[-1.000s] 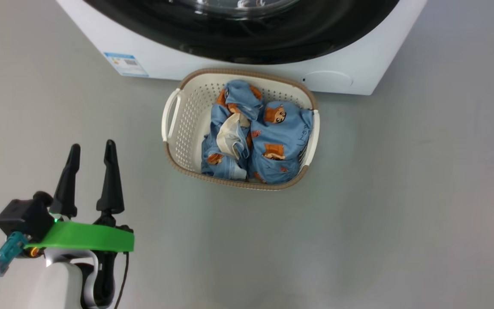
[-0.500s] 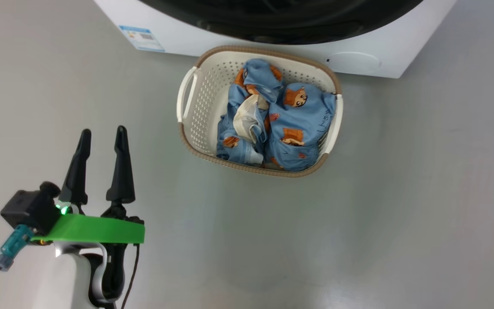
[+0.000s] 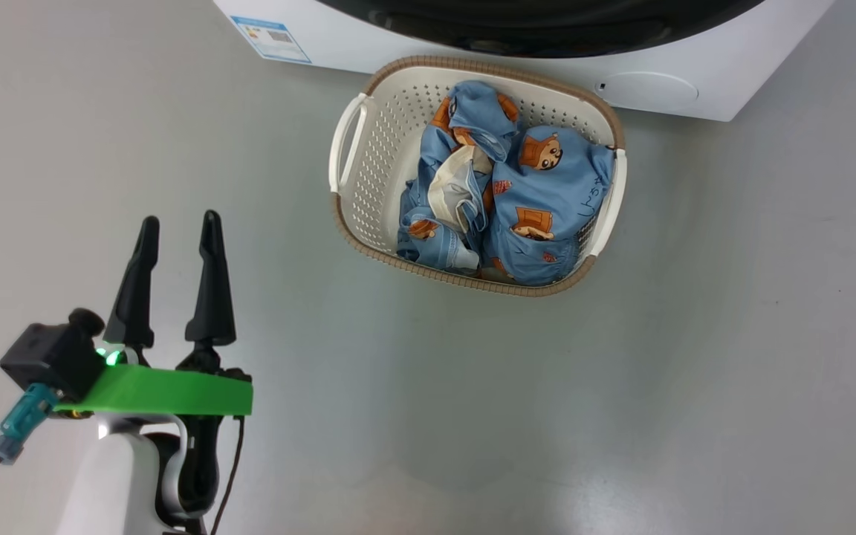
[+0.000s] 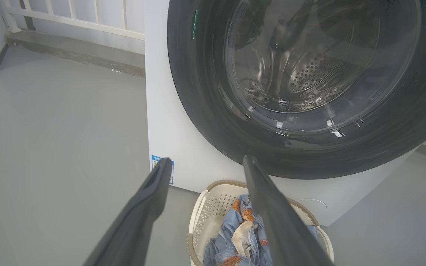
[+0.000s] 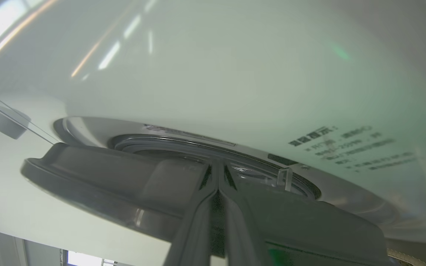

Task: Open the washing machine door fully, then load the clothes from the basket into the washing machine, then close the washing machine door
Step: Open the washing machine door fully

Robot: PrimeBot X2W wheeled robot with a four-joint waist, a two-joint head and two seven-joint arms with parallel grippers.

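The left tool hovers over the floor, its fingers spread wide and empty, pointing toward the washing machine. The right tool has its fingers pressed together, with the tips at the dark rim of the door; if they touch it, I cannot tell. Since one second ago the head camera has turned, so the basket appears higher and more to the right. It stands on the floor just before the machine, the clothes inside.

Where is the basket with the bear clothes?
In the head view the basket sits on the floor just in front of the washing machine, up and right of the open left pincer.
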